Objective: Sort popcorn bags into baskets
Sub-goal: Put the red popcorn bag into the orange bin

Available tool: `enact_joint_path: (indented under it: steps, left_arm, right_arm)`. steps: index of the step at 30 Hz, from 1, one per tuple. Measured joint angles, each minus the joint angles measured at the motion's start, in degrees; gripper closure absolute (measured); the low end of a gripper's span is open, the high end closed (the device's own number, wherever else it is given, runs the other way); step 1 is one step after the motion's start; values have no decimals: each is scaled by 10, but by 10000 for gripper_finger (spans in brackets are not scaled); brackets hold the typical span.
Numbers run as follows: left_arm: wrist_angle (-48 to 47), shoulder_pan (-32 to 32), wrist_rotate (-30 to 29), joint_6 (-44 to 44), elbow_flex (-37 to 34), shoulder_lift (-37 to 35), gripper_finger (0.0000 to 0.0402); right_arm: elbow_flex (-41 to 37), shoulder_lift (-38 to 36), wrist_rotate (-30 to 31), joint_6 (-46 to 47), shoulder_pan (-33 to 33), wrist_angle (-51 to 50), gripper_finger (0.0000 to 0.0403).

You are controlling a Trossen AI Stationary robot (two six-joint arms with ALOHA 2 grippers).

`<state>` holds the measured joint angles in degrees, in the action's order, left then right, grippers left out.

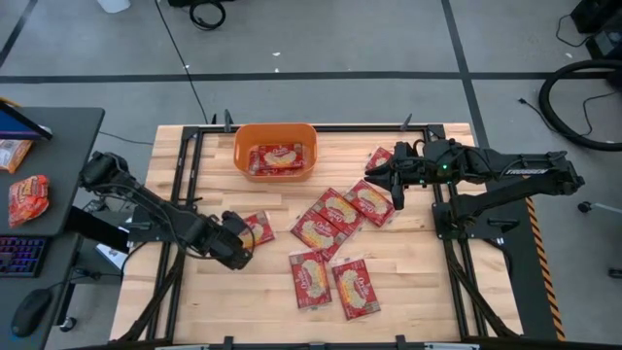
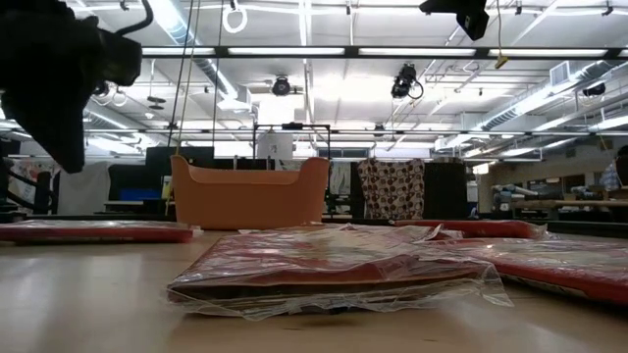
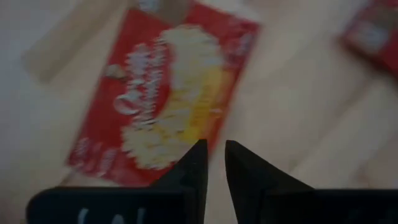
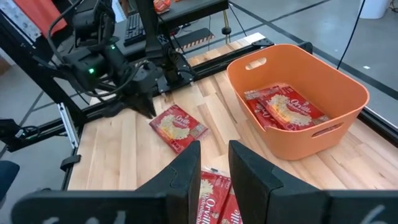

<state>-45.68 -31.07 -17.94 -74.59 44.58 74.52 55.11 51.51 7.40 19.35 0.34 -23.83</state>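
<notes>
The orange basket (image 1: 275, 151) stands at the table's far middle with red popcorn packets (image 4: 283, 109) lying flat in it. Several more packets lie overlapping mid-table (image 1: 340, 212), two nearer the near edge (image 1: 332, 282), one by the far right (image 1: 379, 157). My left gripper (image 1: 239, 243) hangs over the near end of a single packet (image 3: 168, 106), which lies flat on the wood left of the pile; its fingers are slightly open and above it. My right gripper (image 1: 393, 181) hovers slightly open over the pile's right end, well above the table (image 2: 463, 15).
Black rails (image 1: 185, 194) run along the table's left and right sides. A side desk (image 1: 49, 175) to the left holds a keyboard and other snack bags. Bare wood lies between the pile and the basket and along the near left.
</notes>
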Motion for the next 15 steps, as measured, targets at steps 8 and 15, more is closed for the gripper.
enact_joint_path:
  steps: [8, 15]
  left_arm:
    - [49, 0, 2, -6, 0, 20, 309]
    - [52, 11, 17, 61, 6, 88, 250]
  right_arm:
    - [0, 0, 3, -5, 0, 0, 314]
    - [0, 0, 4, 4, 0, 2, 314]
